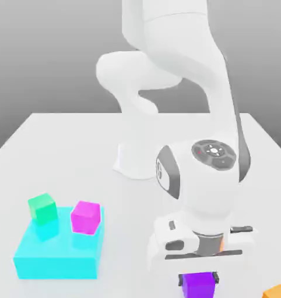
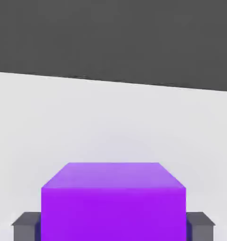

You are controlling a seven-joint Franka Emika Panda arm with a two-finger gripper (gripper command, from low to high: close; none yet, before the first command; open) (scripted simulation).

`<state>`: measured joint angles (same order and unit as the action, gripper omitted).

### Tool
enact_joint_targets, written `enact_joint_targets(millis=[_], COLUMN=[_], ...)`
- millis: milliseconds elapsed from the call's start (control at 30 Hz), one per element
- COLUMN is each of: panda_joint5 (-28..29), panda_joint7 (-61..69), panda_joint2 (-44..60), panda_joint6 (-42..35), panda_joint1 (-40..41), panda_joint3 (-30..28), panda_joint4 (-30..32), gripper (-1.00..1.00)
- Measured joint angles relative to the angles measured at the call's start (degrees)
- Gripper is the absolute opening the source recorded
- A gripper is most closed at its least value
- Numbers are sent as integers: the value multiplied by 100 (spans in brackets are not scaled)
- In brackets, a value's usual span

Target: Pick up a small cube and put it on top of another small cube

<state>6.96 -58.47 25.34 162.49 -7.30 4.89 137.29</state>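
I am reading the violet-purple cube [image 1: 199, 285] as a small, rigid block with flat, plain faces: probably light, stiff and not fragile, though its smooth sides may be a little slippery, so I am judging that a square hold on two opposite side faces, about mid-height, is the safest way to carry it. That is what the hand view is showing me: the pincer [image 2: 113, 225] is closed on the cube, with a dark grey finger [image 2: 26, 226] pressing against each side face and the cube's top face lying level between them. In the exterior view the cube is sitting at the near edge of the counter [image 1: 61, 151], towards the exterior view's right, directly under the hand, with an orange cube [image 1: 277, 291] just to its right. The magenta-pink cube [image 1: 85, 216] is waiting well apart to the exterior view's left, resting on the big cyan block [image 1: 58, 253] beside a green cube [image 1: 42, 208]. The arm is reaching forward and low from its base at the far side, the wrist folding over so the hand is pointing straight down. I am judging the lift as not yet begun, since the cube appears level with the counter.
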Motion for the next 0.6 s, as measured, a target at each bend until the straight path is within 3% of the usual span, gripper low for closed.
enact_joint_targets(millis=[100, 267, 600], panda_joint5=[-4, -238, -181], panda_joint7=[3, 186, 473], panda_joint2=[-17, -927, -2998], panda_joint6=[-11, -730, -1797], panda_joint1=[3, 167, 2103], panda_joint3=[5, 151, -1159], panda_joint4=[5, 196, 1159], gripper=[-100, -100, -100])
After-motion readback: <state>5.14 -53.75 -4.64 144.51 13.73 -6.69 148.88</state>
